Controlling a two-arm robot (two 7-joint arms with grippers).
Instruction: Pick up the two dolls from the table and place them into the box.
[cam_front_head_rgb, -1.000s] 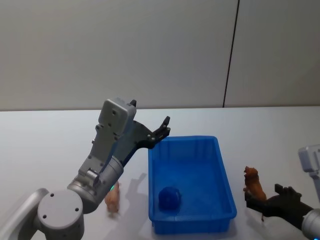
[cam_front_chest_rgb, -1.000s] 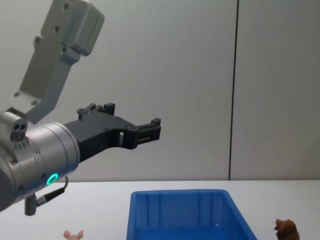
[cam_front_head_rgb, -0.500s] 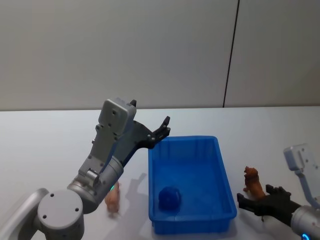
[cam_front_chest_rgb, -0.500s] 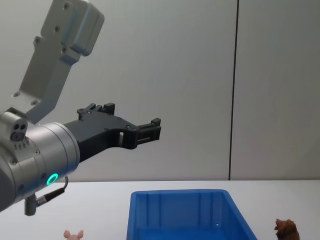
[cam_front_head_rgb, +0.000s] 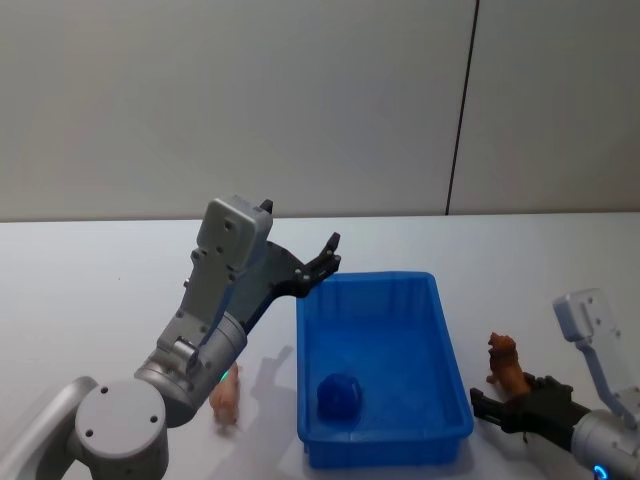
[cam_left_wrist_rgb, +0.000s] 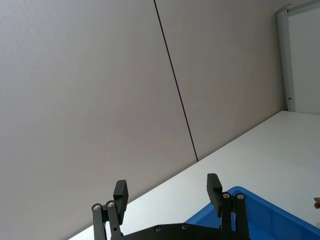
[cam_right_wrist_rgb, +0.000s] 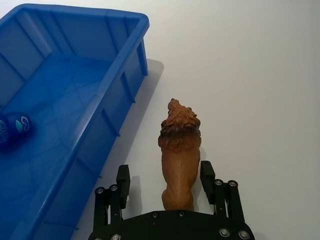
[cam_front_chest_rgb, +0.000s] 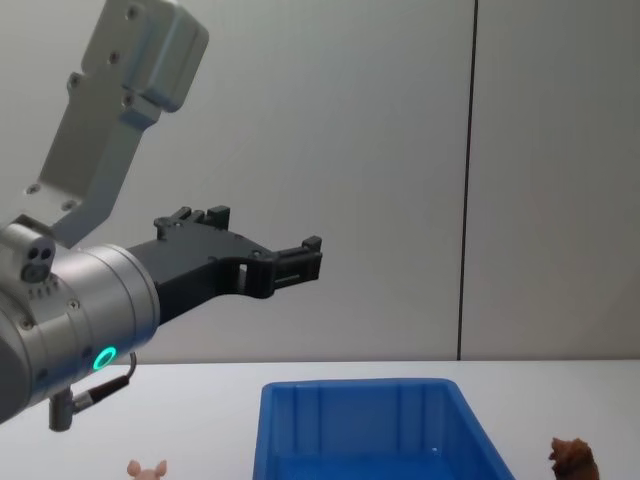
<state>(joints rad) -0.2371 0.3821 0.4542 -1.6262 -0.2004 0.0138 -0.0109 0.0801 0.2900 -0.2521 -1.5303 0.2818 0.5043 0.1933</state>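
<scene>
The dark reddish-brown doll (cam_right_wrist_rgb: 179, 145) stands upright on the white table (cam_front_head_rgb: 100, 280) just right of the blue box (cam_front_head_rgb: 448, 352). My right gripper (cam_right_wrist_rgb: 165, 176) is open low over the table, one finger on each side of this doll's rear, not clamped. The same doll (cam_front_head_rgb: 505, 365) and right gripper (cam_front_head_rgb: 500, 400) appear at the head view's lower right. The pale pink doll (cam_front_head_rgb: 226, 397) stands left of the box, partly behind my left arm. My left gripper (cam_front_head_rgb: 325, 258) hangs open and empty in the air above the box's far left corner.
A small dark blue object (cam_front_head_rgb: 339, 397) lies inside the box near its front left. The box rim (cam_right_wrist_rgb: 125, 75) is close beside the right gripper. A grey wall stands behind the table. Open tabletop stretches to the left and beyond the box.
My right gripper has moved in toward the box and now brackets the brown doll from behind. The left arm and both dolls have not moved.
</scene>
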